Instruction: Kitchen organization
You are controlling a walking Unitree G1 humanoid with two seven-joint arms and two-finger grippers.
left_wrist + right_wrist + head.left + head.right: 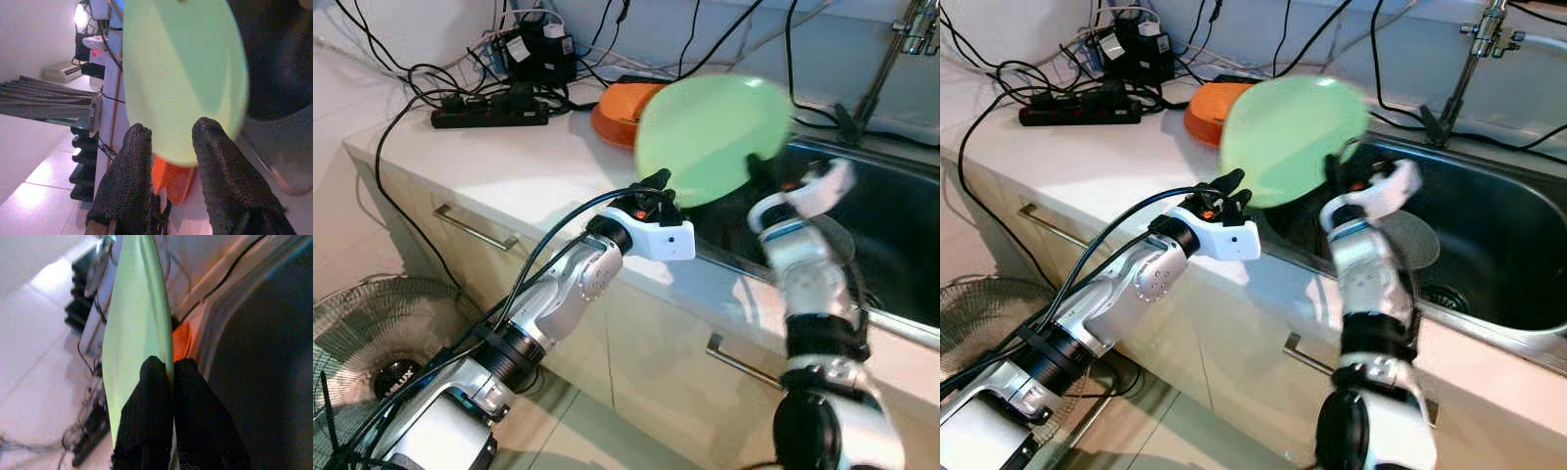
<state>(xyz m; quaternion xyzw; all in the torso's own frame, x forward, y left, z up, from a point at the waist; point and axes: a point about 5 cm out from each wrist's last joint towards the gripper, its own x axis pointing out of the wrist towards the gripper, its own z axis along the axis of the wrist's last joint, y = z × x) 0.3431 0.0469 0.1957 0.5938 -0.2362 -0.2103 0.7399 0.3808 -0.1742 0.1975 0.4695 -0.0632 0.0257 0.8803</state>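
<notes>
While the right gripper (164, 377) pinches the green plate (713, 137) by its rim, fingers clamped on both faces, it holds the plate up on edge over the sink (1489, 245) near the counter edge. Left gripper (168, 142) sits just beside the plate's lower rim, fingers apart, not visibly touching. Behind the plate: orange dish (612, 113) on the counter (509, 162), power strip (489, 113) and cables further back. Faucet (1474, 59) beyond the right gripper
</notes>
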